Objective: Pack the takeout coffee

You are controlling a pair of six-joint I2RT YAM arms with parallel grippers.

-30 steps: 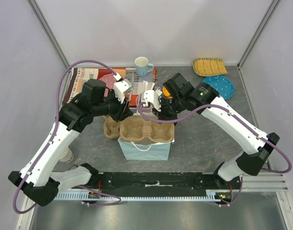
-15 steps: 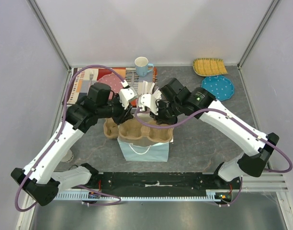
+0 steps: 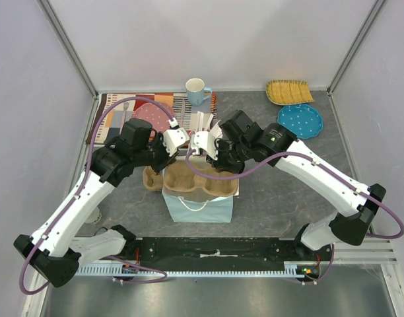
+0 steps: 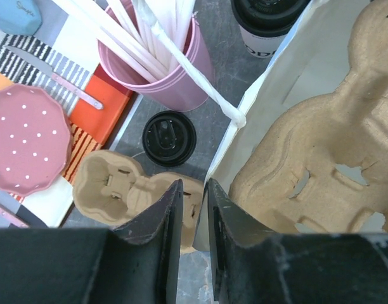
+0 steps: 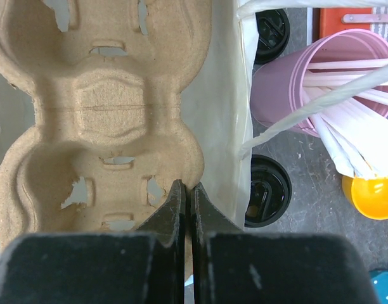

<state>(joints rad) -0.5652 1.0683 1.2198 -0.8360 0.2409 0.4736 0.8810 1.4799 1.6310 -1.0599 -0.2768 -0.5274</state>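
Note:
A takeout coffee with a black lid stands behind the bag, and a loose black lid lies near it; the arms hide them in the top view. The light-blue paper bag (image 3: 199, 206) stands at the table's middle with a brown pulp cup carrier (image 3: 201, 178) (image 5: 105, 107) resting in its mouth. My left gripper (image 3: 168, 160) (image 4: 195, 209) is closing on the bag's left rim (image 4: 229, 158). My right gripper (image 3: 218, 165) (image 5: 187, 196) is shut on the carrier's back edge.
A second pulp carrier (image 3: 152, 177) (image 4: 121, 187) lies left of the bag. A pink cup of sticks (image 4: 162, 69) (image 5: 321, 82) stands behind it beside a striped mat (image 3: 116, 109). A blue mug (image 3: 197, 90), a teal plate (image 3: 301, 120) and a yellow object (image 5: 371, 196) are farther back.
The left gripper has moved down over the bag. The carrier has shifted slightly left and sits lower in the bag's mouth.

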